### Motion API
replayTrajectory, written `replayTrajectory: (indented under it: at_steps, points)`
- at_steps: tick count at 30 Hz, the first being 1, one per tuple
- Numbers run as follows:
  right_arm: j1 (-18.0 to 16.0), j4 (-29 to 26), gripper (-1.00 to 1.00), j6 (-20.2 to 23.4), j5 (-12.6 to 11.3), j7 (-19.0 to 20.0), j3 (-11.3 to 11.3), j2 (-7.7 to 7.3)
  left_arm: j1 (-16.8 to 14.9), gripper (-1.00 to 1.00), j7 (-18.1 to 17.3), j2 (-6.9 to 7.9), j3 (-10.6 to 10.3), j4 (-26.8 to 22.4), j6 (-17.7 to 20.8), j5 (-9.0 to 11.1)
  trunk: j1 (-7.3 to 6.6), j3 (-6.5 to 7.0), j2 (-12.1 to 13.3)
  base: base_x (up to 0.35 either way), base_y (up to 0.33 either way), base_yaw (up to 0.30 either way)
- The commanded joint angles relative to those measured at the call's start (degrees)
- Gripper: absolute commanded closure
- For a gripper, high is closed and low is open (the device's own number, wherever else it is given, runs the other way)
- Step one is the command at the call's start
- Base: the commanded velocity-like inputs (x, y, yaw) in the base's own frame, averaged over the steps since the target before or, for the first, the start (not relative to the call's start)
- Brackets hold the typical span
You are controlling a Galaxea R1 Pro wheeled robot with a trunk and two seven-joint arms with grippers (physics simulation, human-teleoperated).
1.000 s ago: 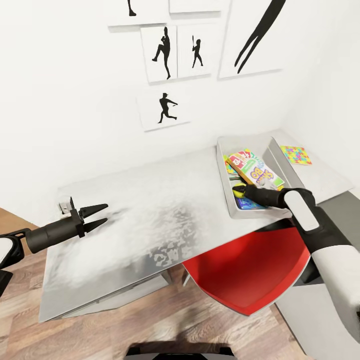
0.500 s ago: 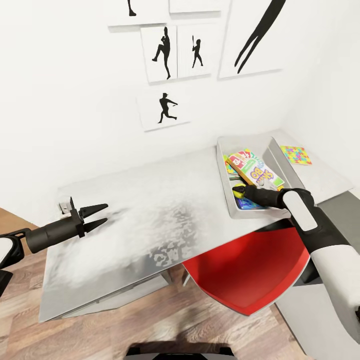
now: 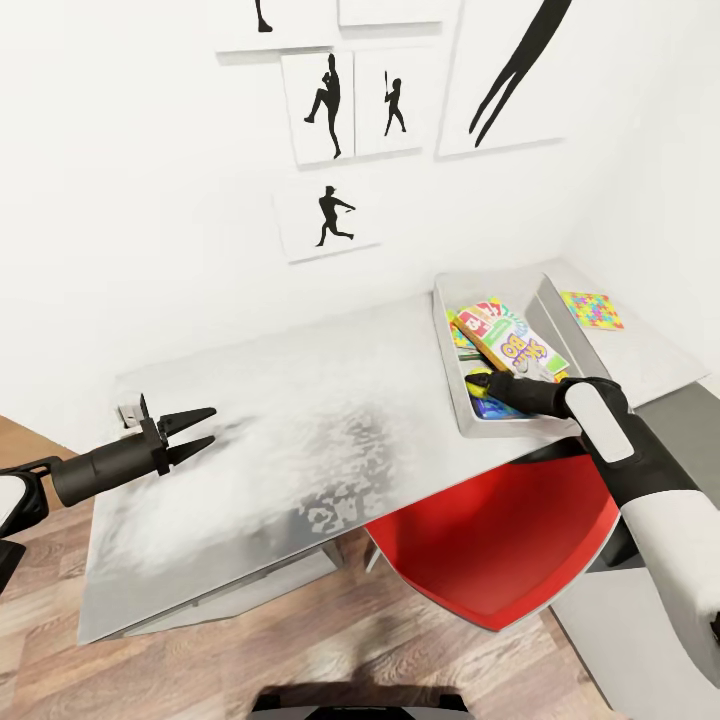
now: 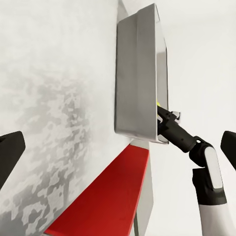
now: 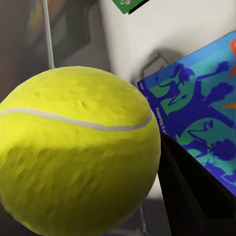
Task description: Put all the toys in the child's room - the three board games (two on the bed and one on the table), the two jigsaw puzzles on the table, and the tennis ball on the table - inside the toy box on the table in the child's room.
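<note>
Head view: the robot's right gripper (image 3: 479,381) reaches over the near rim of the shallow light grey toy box (image 3: 452,385) on the long light grey table (image 3: 300,430), a sliver of the small yellow-green tennis ball (image 3: 476,378) showing at its tip, low inside the tray. The yellow-green-red "Skip-Bo" board game box (image 3: 512,340) lies in the tray beside a blue printed game box (image 3: 492,407). One multicolour jigsaw puzzle box (image 3: 592,309) sits flat on the table beyond the tray's far side, apart from it. The left gripper (image 3: 190,434) hovers over the table's opposite end, fingers parted and empty. A red chair (image 3: 500,540) is tucked under the table.

Left wrist view: across the mottled tabletop, the toy box wall (image 4: 135,73) stands in profile, the right gripper's black fingers (image 4: 164,118) poking over its rim with a thin yellow-green edge of the ball between them.

Right wrist view: the tennis ball (image 5: 76,157) looms large, its white seam curving across fuzzy felt, one dark finger (image 5: 191,191) pressed against its side; the blue game box (image 5: 196,118) lies just beyond on the tray floor. The gripper appears closed on the ball.

The ball is judged light, springy and prone to roll or bounce; a hold across its widest part suits it, with a low release to keep it in the tray.
</note>
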Motion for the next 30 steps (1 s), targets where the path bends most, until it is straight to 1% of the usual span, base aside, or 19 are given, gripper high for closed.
replayTrajectory:
  at_steps: [1, 2, 3, 30]
  points:
    - [-0.05, -0.05, 1.0, 0.08, -0.68, -0.56, 0.16, -0.06, -0.04, -1.0, -0.48, 0.01, 0.04, 0.02, 0.2, -0.48, 0.03, -0.08, -0.1, 0.0, 0.0, 0.0]
    - [-0.06, -0.04, 1.0, 0.08, -0.68, -0.56, 0.16, -0.06, -0.03, -1.0, -0.48, 0.01, 0.04, 0.02, 0.2, -0.46, 0.03, -0.08, -0.1, 0.0, 0.0, 0.0]
    - [-0.05, -0.03, -1.0, 0.08, -0.68, -0.57, 0.16, -0.06, -0.02, -1.0, -0.48, 0.01, 0.04, 0.02, 0.21, -0.47, 0.03, -0.08, -0.1, 0.0, 0.0, 0.0]
    - [-0.1, -0.67, -1.0, 0.08, -0.73, -0.66, 0.16, -0.06, -0.01, -1.0, -0.48, 0.01, 0.04, -0.07, 0.24, -0.45, 0.03, -0.08, -0.1, 0.0, 0.0, 0.0]
